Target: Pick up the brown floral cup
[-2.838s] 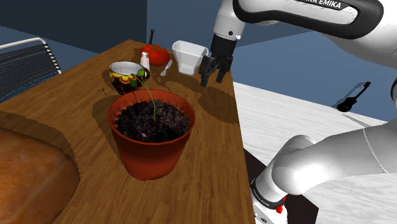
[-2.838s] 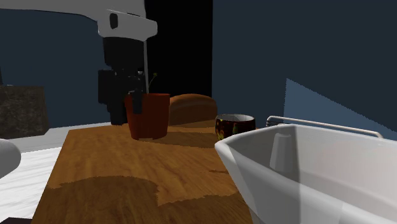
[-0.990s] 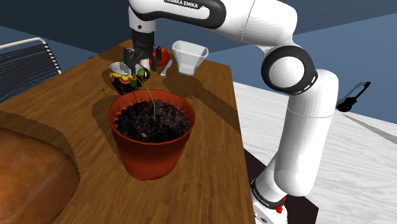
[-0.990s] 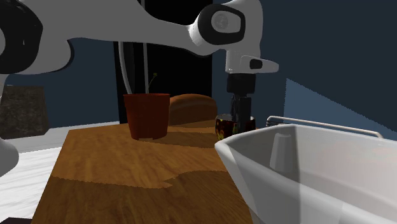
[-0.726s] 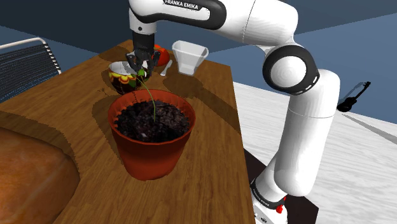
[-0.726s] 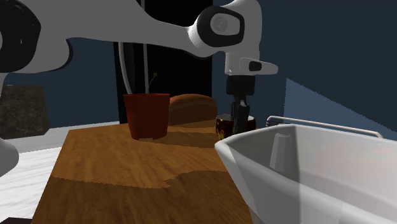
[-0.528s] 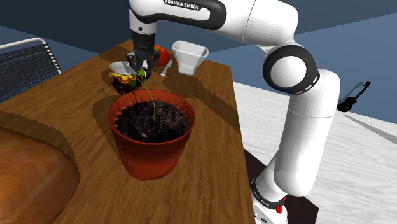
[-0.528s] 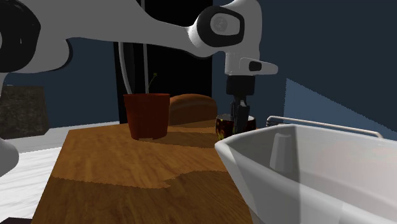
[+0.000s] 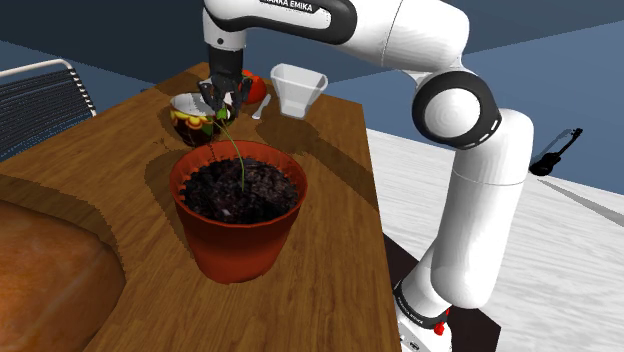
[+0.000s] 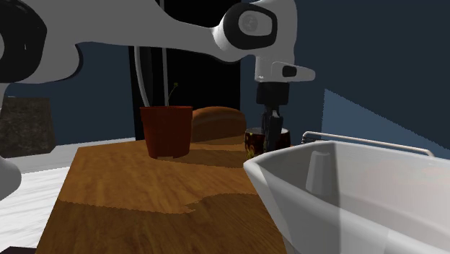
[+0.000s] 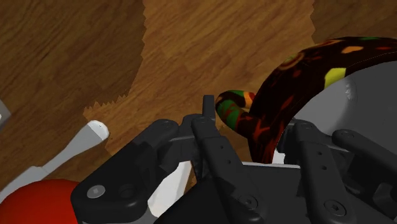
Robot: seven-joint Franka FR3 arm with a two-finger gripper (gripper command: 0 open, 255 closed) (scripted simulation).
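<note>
Cup (image 10: 254, 143) — lower part hidden behind the white tub (image 10: 346, 202); bread loaf (image 9: 45, 285) cut off at the shoulder view's corner.

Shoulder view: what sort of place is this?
Likely a home dining or kitchen corner: a wooden table carrying a potted plant, a floral cup and a bread loaf, with a chair alongside.

A brown wooden tabletop (image 9: 330, 230) carried a red-brown pot (image 9: 238, 235) full of dark soil, with a thin green sprout (image 9: 240, 162) rising from it. A large brown loaf (image 9: 45, 290) lay at the shoulder view's lower left. Toward the far end stood a white square container (image 9: 297, 88), with a red round object (image 9: 257, 86) and a white spoon (image 9: 261, 108) just beside it. A chair (image 9: 40, 100) with a pale frame stood off the tabletop's left edge. A small black guitar-shaped object (image 9: 553, 153) stood at the edge of the white floor (image 9: 470, 180).
</note>
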